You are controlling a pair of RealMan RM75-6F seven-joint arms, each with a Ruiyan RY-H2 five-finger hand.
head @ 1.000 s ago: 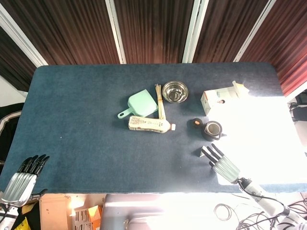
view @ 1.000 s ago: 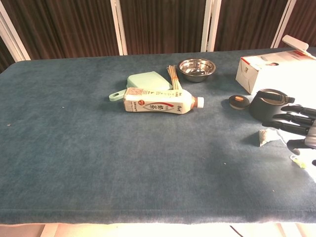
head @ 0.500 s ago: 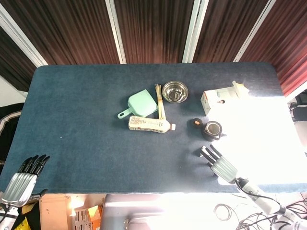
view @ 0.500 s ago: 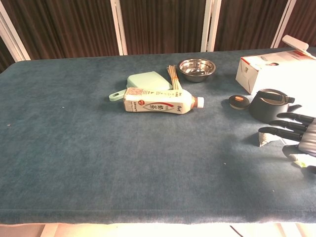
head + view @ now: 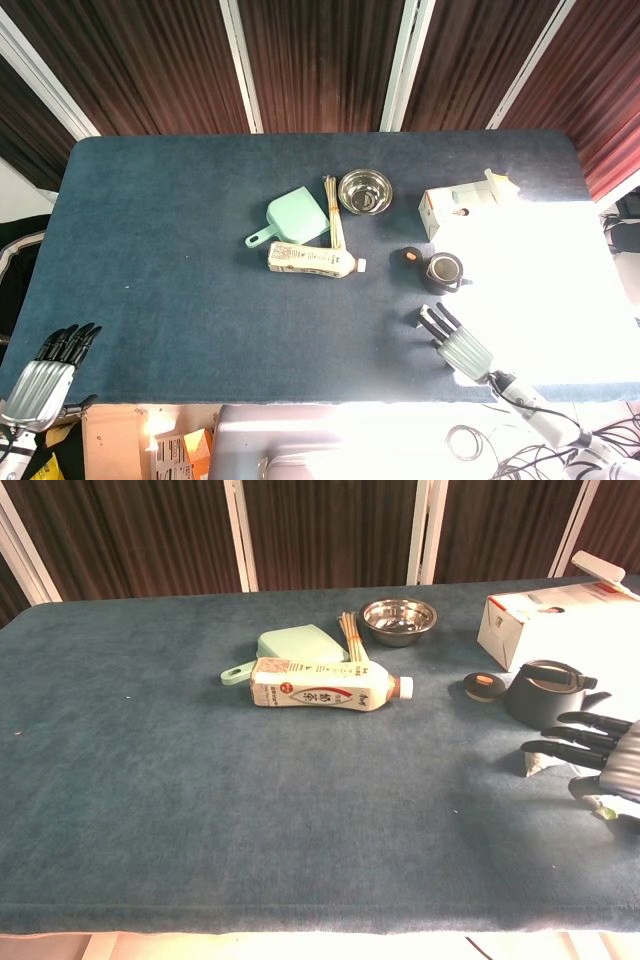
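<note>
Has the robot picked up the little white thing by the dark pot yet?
Not yet. Nothing looks done: the right hand hangs open over the small white packet beside the dark pot, fingers stretched above it, not holding it. The left hand hovers open off the table's near corner. The bottle, scoop, sticks, bowl and box lie untouched. Grasping and lifting are probably left.

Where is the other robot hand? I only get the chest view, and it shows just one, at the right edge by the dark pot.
Observer: The left robot hand shows in the head view, off the table's near left corner, holding nothing.
Operator: Does the white carton carry on past my frame?
Observer: Only a little. In the head view the white carton lies whole on the table, with a flap sticking out at its right end.
</note>
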